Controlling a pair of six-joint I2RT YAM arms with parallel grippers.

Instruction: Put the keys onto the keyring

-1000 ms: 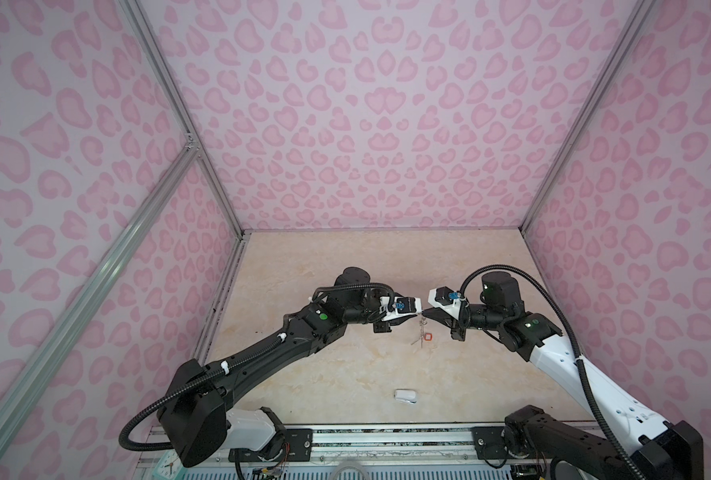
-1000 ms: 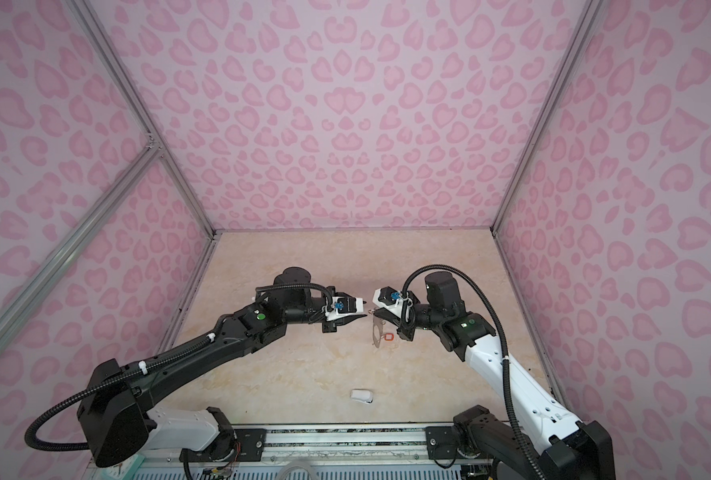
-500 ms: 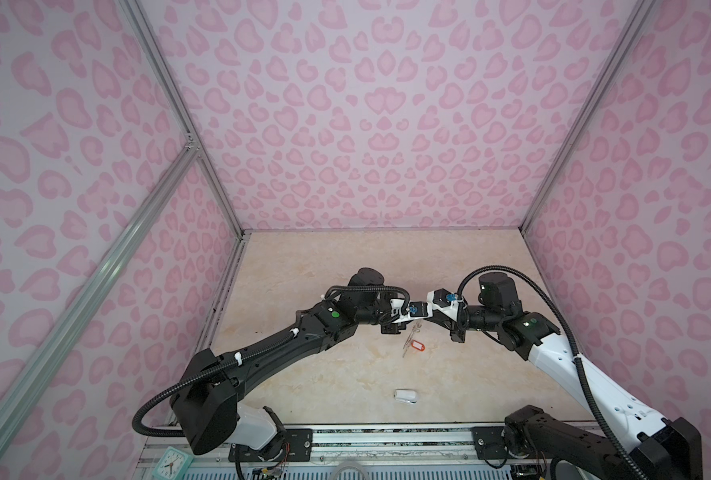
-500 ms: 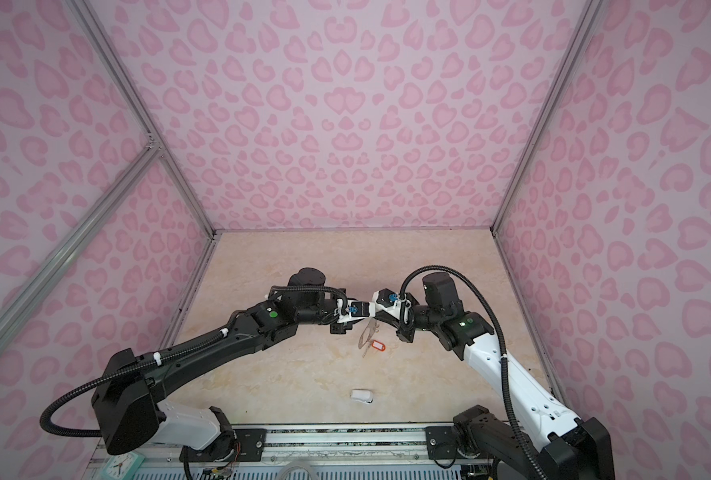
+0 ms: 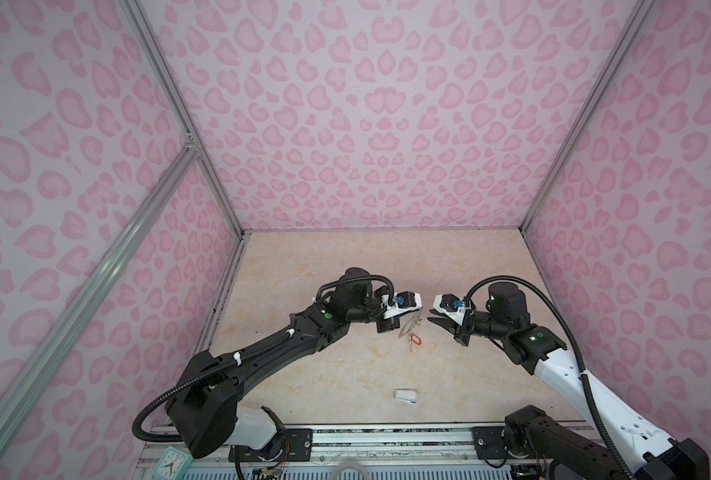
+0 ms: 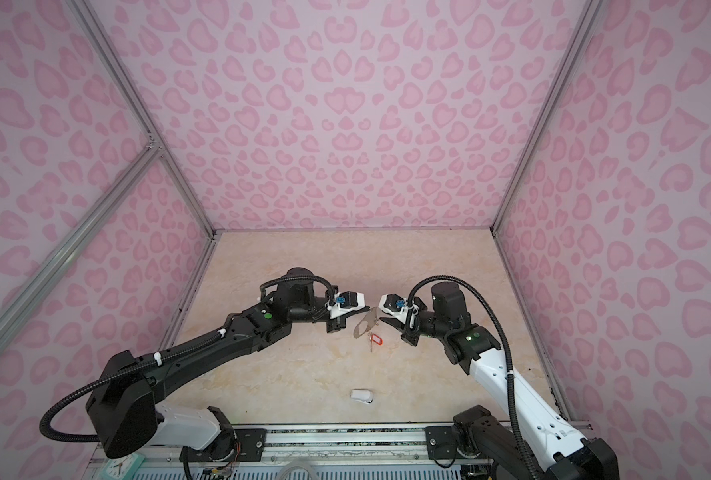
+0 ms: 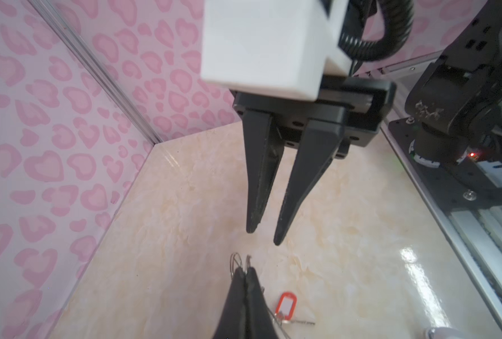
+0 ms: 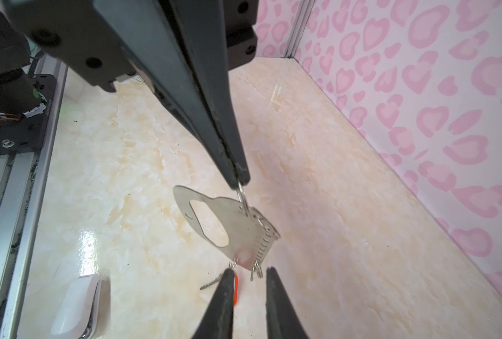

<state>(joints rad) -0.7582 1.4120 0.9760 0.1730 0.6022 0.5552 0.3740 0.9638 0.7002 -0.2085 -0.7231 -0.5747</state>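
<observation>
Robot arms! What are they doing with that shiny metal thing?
They are hooking keys onto a keyring. The left gripper is pinched shut on one wire ring of the keyring, so it dangles above the table. The right gripper is a little open and hovers beside it, holding nothing. The key with the orange tag is just under the keyring's low end and looks hooked on, though that is hard to see. A small white thing lies on the table.

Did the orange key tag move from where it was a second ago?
Yes. In both top views the orange key tag has shifted left, closer to being in line with the small white object, which stayed put.
</observation>
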